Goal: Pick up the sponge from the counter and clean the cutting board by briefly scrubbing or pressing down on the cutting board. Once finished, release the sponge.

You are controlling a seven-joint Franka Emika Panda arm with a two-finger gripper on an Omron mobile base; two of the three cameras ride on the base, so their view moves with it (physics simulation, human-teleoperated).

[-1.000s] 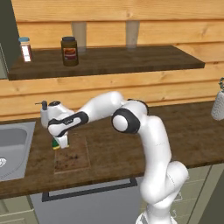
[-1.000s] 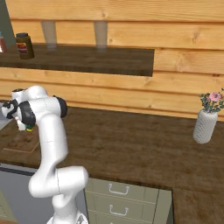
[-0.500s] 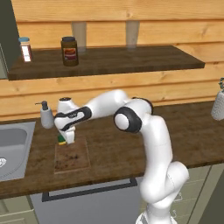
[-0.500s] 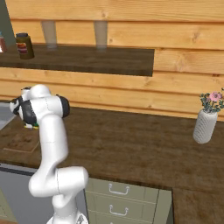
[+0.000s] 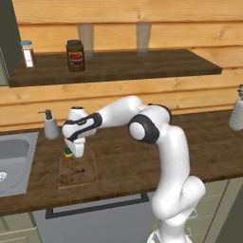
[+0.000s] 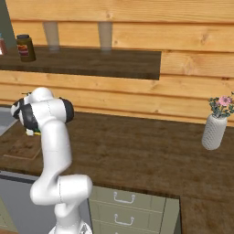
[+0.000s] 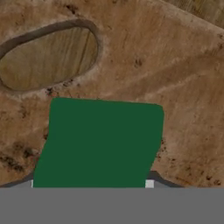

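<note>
The sponge [image 5: 69,152] lies with its dark green top up at the far left corner of the cutting board [image 5: 78,173], a stained light-brown board on the dark counter [image 5: 123,156]. My gripper [image 5: 74,152] points straight down onto the sponge and looks shut on it, pressing it against the board. In the hand view the green sponge [image 7: 100,144] covers my fingertips, with speckled board [image 7: 175,87] all around and the oval handle hole at upper left. From the right base view my own arm hides most of the hand; a sliver of sponge [image 6: 34,133] and the board [image 6: 20,148] show.
A soap dispenser [image 5: 50,126] stands just behind the board, beside the steel sink [image 5: 12,161] at left. The higher shelf [image 5: 142,64] carries a dark jar [image 5: 75,55] and a small bottle [image 5: 28,53]. A white vase [image 6: 215,130] stands far right.
My hand has slid a little to the right along the board's far end, and the sponge has gone with it.
</note>
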